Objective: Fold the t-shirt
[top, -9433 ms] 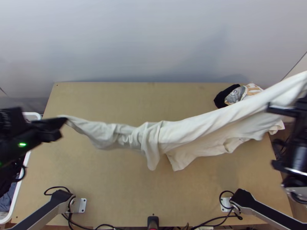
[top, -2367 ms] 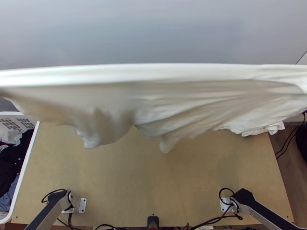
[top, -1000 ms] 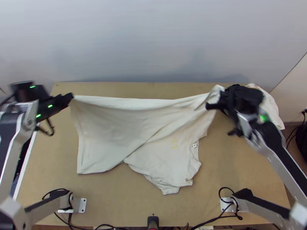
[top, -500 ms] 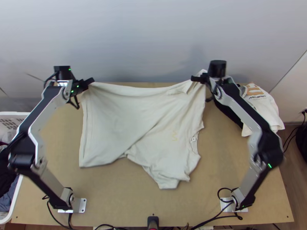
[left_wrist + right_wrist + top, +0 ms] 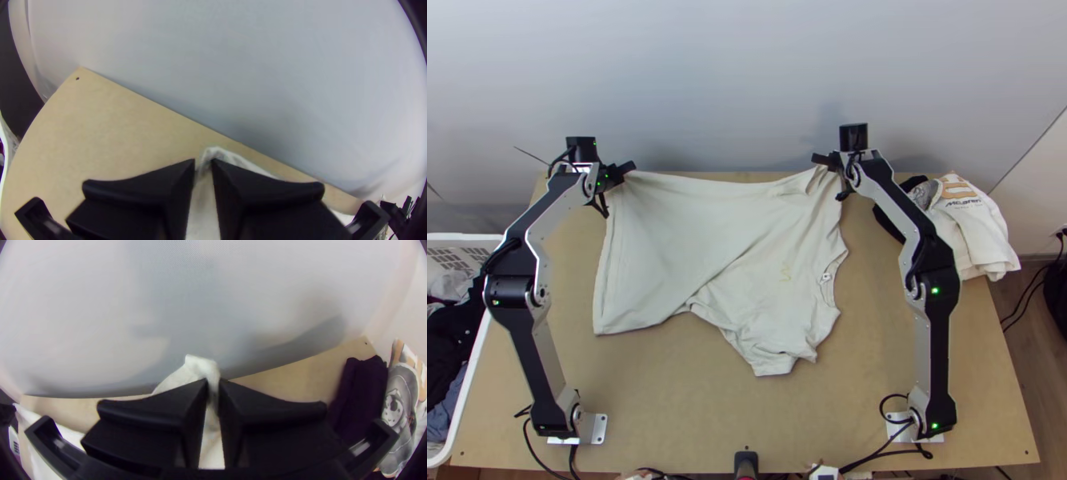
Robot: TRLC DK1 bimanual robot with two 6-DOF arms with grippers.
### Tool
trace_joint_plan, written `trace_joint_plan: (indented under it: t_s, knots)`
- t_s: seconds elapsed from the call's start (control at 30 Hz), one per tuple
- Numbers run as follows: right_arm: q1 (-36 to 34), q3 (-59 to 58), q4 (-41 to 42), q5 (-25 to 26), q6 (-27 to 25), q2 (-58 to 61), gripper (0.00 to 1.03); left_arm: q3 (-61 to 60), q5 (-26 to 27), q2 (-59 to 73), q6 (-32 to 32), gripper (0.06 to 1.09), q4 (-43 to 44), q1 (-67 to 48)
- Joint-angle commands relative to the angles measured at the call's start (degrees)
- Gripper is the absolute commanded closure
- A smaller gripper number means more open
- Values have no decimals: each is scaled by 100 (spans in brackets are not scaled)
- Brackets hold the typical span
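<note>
Top view: one t-shirt (image 5: 675, 232), pale, likely light, limp; hung over the table (image 5: 899, 344), best held by its two far corners. Left hand (image 5: 203, 165), right hand (image 5: 216, 384): each closed on a pinch of t-shirt.

A light wooden table (image 5: 691, 400) is holding everything up. The low part of a cream t-shirt (image 5: 659, 264) is resting on it, with bumpy folds. By the far right corner, a dark cloth (image 5: 887, 220) is lying next to a white cloth (image 5: 979, 232) with orange marks, which is poking past the side. Two metal plates (image 5: 598, 428) are sitting near the front edge.
</note>
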Motion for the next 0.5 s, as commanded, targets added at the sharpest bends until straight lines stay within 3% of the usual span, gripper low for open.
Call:
trace_joint_plan:
  t_s: [0.0,0.13,0.2,0.27,0.37,0.47]
  knots:
    - [35,546,-339,-59,212,222,60,446,160,18,-10,35,-727,0]
    - [114,572,-927,-349,405,-139,31,754,389,-386,8,17,-1482,-18]
    - [123,581,-1288,-560,563,-358,17,754,512,-782,8,16,-1764,-18]
    - [123,546,-1613,-771,590,-640,8,754,767,-1168,-1,16,-2221,0]
    - [131,414,-2149,-973,572,-1167,4,561,907,-1898,157,16,-3029,44]
    - [184,-34,-2272,-982,555,-1958,4,-406,986,-2874,649,16,-3311,88]
